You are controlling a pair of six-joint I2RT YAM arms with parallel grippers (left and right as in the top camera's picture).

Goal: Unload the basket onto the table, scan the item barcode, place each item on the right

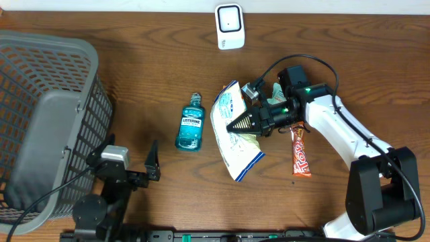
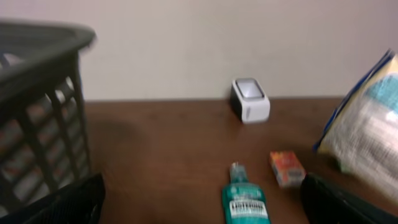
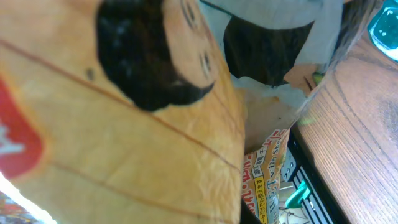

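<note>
Basket (image 1: 47, 60) is sitting at 9 o'clock, w/ left gripper (image 1: 130, 151) hanging just beside it at approx 7 o'clock, fingers spread wide & carrying nothing. Mouthwash bottle (image 1: 190, 126) is lying flat near centre, cap pointing to 12. Just to its 3 o'clock side, snack bag (image 1: 236, 156) is being pinched mid-body by right gripper (image 1: 235, 125), fingers pressed together on the film. In left wrist view the bag seems to be riding up off the table, tho can't tell how much of it. Bag is looking light, soft & crinkly, film prob slippery, contents crushable, so it's likely flopping & creasing when moved. Best hold imo is near an edge seam, firm not hard, keeping the printed back panel flat & uncovered. Barcode itself isn't showing in any view. Scanner (image 1: 230, 27) is standing at 12 o'clock, well apart from the bag. Candy bar (image 1: 300, 154) is lying at 4 o'clock, partly under the right arm
</note>
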